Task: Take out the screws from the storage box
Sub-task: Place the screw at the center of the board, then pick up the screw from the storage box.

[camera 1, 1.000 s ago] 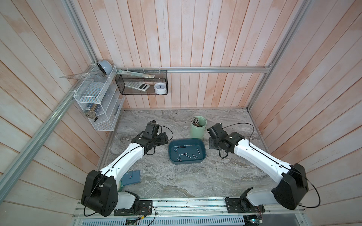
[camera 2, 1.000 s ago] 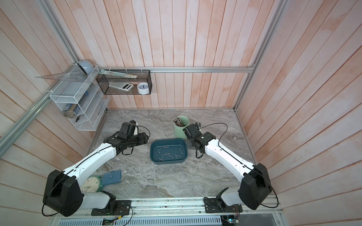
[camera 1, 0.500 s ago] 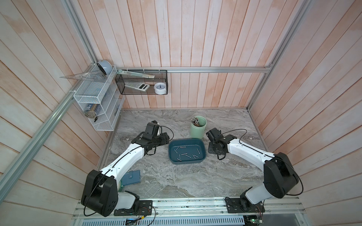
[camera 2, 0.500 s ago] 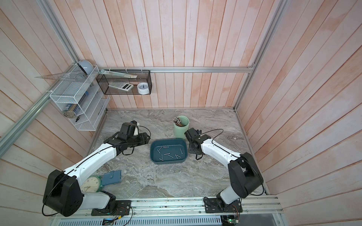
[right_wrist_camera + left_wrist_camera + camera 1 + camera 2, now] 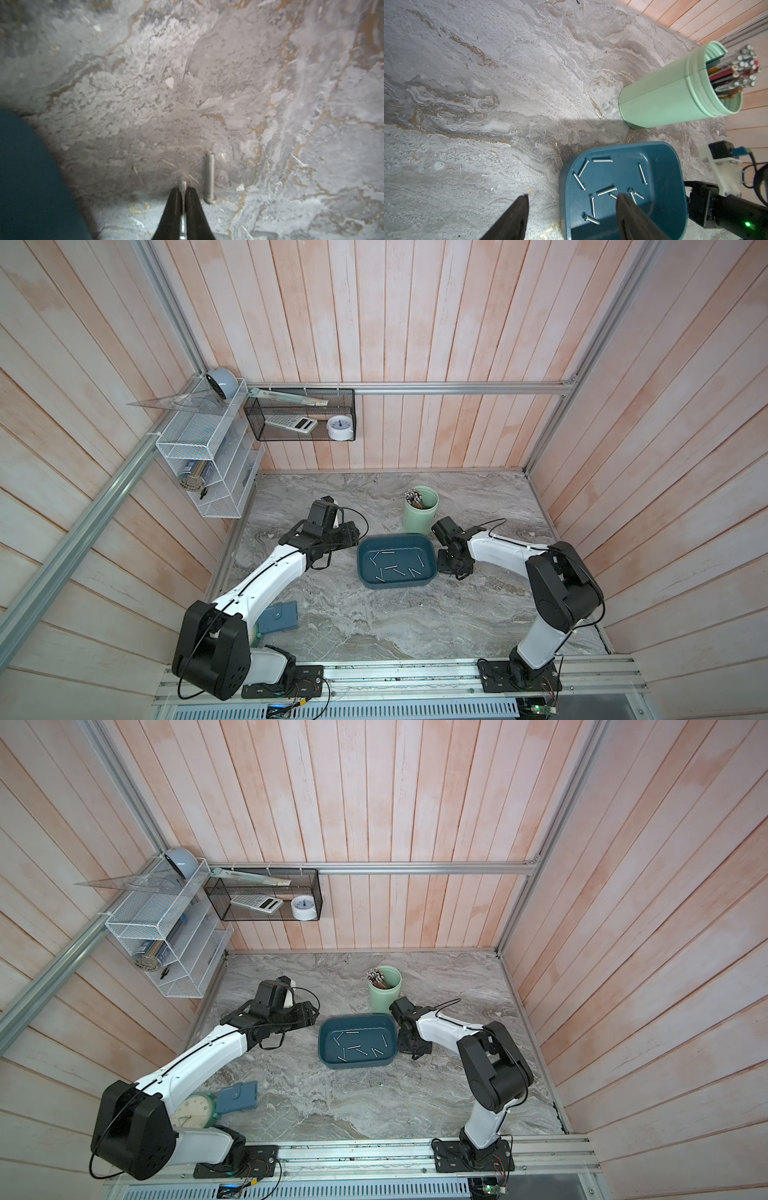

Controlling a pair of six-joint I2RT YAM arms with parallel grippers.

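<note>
The storage box (image 5: pixel 361 568) (image 5: pixel 322 1048) is a shallow teal tray in the middle of the marble table, with several silver screws (image 5: pixel 395 568) (image 5: pixel 355 1047) (image 5: pixel 606 190) scattered on its floor. My left gripper (image 5: pixel 351 533) (image 5: pixel 572 195) hovers at the tray's left end, open, holding nothing. My right gripper (image 5: pixel 453 568) (image 5: pixel 182 188) points down at the table just right of the tray, shut on one screw (image 5: pixel 183 185). Another screw (image 5: pixel 209 176) lies on the marble beside its fingertips. The tray's edge (image 5: pixel 31 176) shows in the right wrist view.
A pale green cup of pencils (image 5: pixel 420 510) (image 5: pixel 664 99) stands just behind the tray. A blue-grey case (image 5: pixel 278 616) and a green clock (image 5: pixel 193 1108) lie near the left arm's base. Wire shelves (image 5: pixel 199 456) hang on the left and back walls.
The right gripper has come almost straight down beside the tray's right side, its arm folding in. The left arm has hardly moved.
</note>
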